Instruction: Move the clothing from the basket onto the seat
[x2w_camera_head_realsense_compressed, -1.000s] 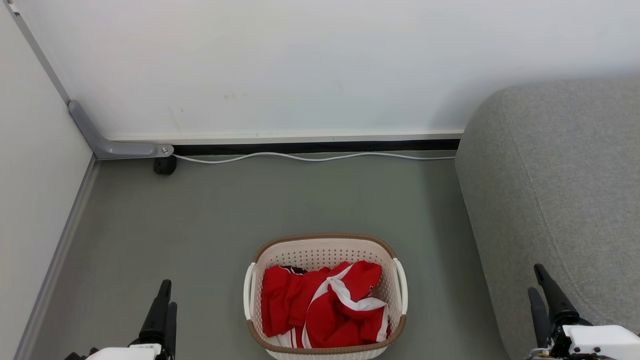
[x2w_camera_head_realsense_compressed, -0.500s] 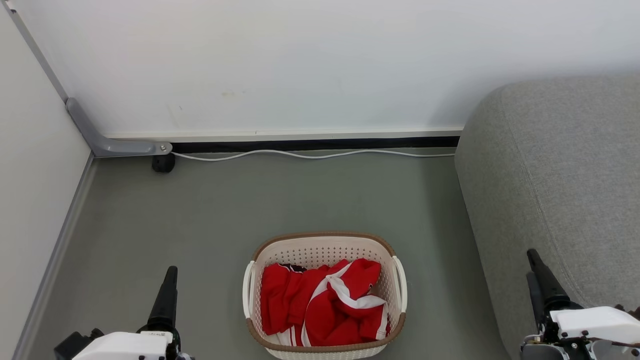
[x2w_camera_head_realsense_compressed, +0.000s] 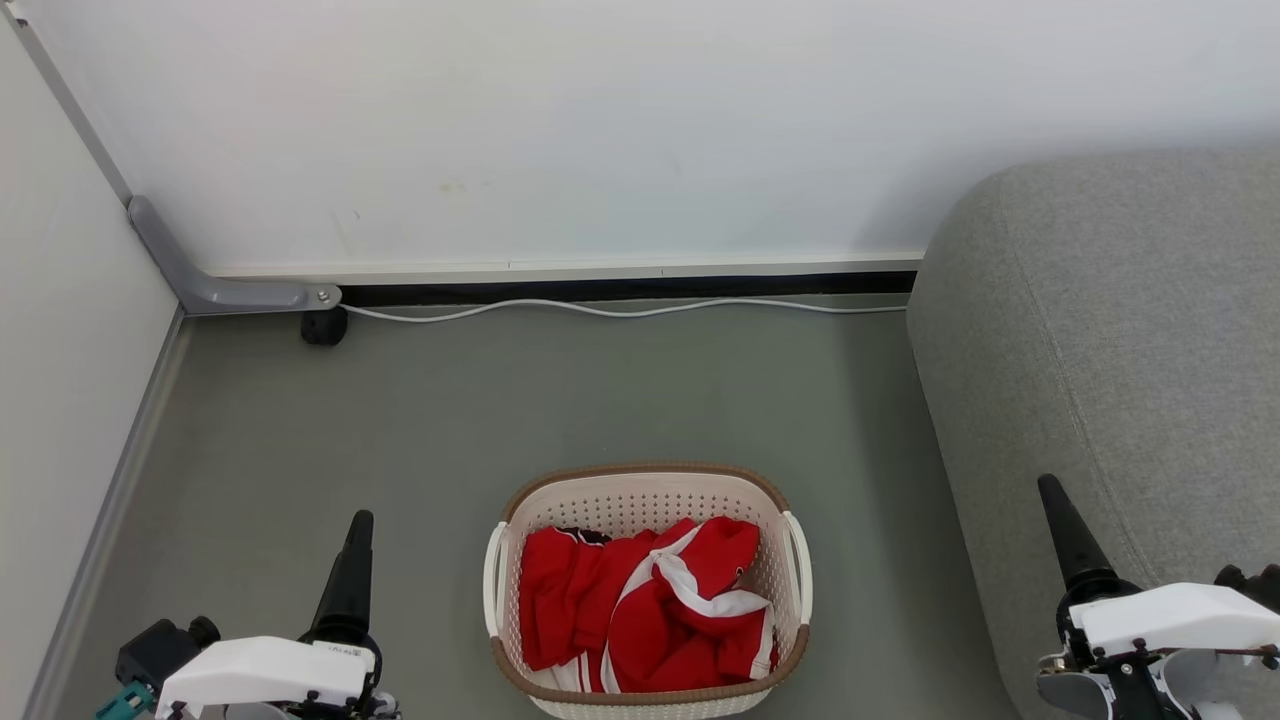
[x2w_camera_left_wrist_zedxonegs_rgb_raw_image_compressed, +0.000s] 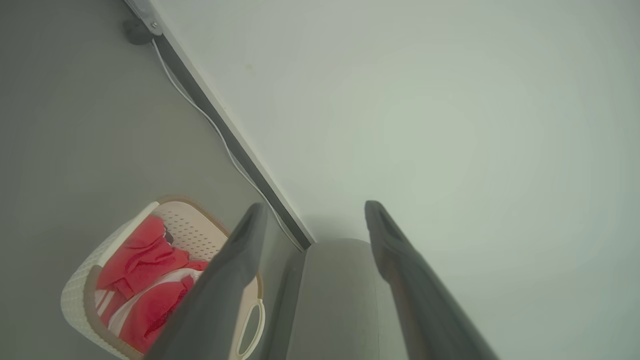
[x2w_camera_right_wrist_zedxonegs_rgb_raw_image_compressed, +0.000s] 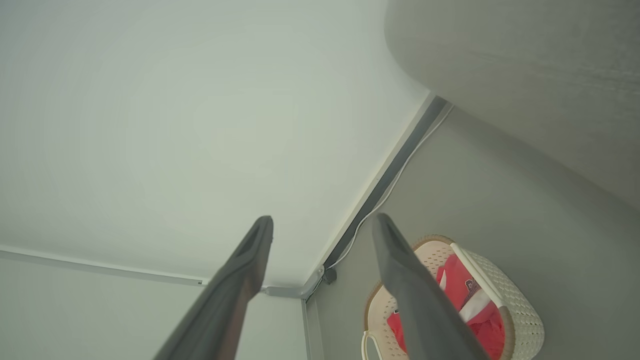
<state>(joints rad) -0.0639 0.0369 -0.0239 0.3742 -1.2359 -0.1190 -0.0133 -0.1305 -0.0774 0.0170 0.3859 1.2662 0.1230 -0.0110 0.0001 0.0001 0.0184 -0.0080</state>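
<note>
Left gripper (x2w_camera_left_wrist_zedxonegs_rgb_raw_image_compressed: 315, 206) spread wide, laundry down at lower left.
Two long dark fingers (x2w_camera_left_wrist_zedxonegs_rgb_raw_image_compressed: 225, 280) rise from the bottom edge, well apart, with nothing between them. The small cream perforated plastic basket with a brown rim (x2w_camera_left_wrist_zedxonegs_rgb_raw_image_compressed: 190, 235) sits on the grey floor (x2w_camera_left_wrist_zedxonegs_rgb_raw_image_compressed: 75, 125). The finger on this view's left crosses in front of it, just by a white handle (x2w_camera_left_wrist_zedxonegs_rgb_raw_image_compressed: 250, 325). Bright red garments with white stripes (x2w_camera_left_wrist_zedxonegs_rgb_raw_image_compressed: 145, 280) lie heaped inside. Between the fingers shows the rounded end of the large grey fabric seat cushion (x2w_camera_left_wrist_zedxonegs_rgb_raw_image_compressed: 335, 300). A thin white cable (x2w_camera_left_wrist_zedxonegs_rgb_raw_image_compressed: 210, 122) trails along the dark skirting strip (x2w_camera_left_wrist_zedxonegs_rgb_raw_image_compressed: 242, 150) at the foot of the plain white wall (x2w_camera_left_wrist_zedxonegs_rgb_raw_image_compressed: 425, 100).
</note>
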